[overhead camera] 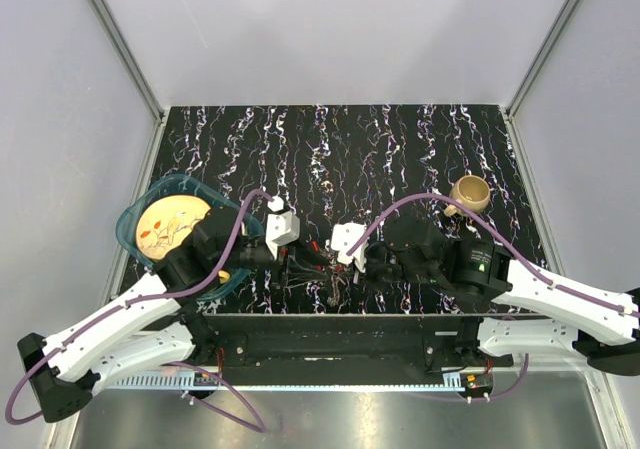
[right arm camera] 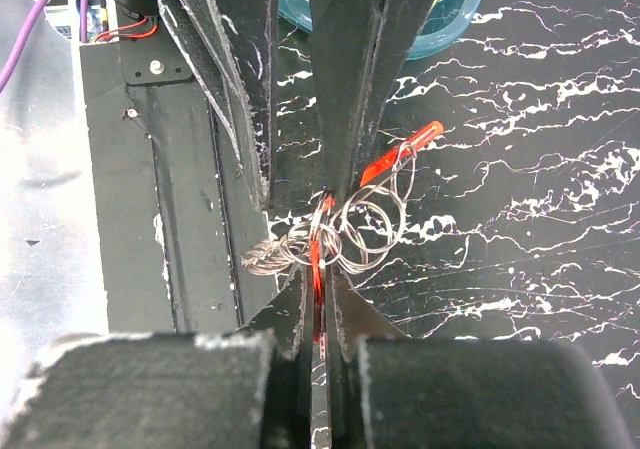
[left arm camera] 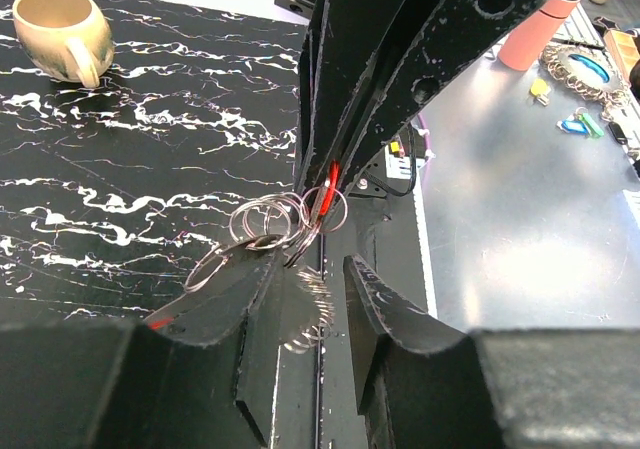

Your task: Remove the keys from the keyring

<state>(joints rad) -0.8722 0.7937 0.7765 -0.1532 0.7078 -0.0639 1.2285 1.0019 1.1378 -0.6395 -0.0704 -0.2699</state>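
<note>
The keyring [right arm camera: 362,231] is a bunch of thin linked metal rings with a wound coil [right arm camera: 265,259] and a red tag [right arm camera: 402,155], held just above the table's near edge [overhead camera: 325,269]. My right gripper [right arm camera: 320,279] is shut on a thin red piece seen edge-on in the bunch, apparently the red-headed key [right arm camera: 318,265]. My left gripper [left arm camera: 310,279] is open, and one of its fingers [left arm camera: 245,304] lies against the rings [left arm camera: 268,224]. The coil [left arm camera: 308,309] sits between its jaws. In the top view the two grippers [overhead camera: 305,257] [overhead camera: 338,261] meet tip to tip. No key blades show.
A tan mug [overhead camera: 470,194] stands at the right of the black marbled table [overhead camera: 400,149]. A teal bowl [overhead camera: 135,219] holding a plate is at the left, beside my left arm. A metal shelf [left arm camera: 530,229] with small items lies beyond the near edge.
</note>
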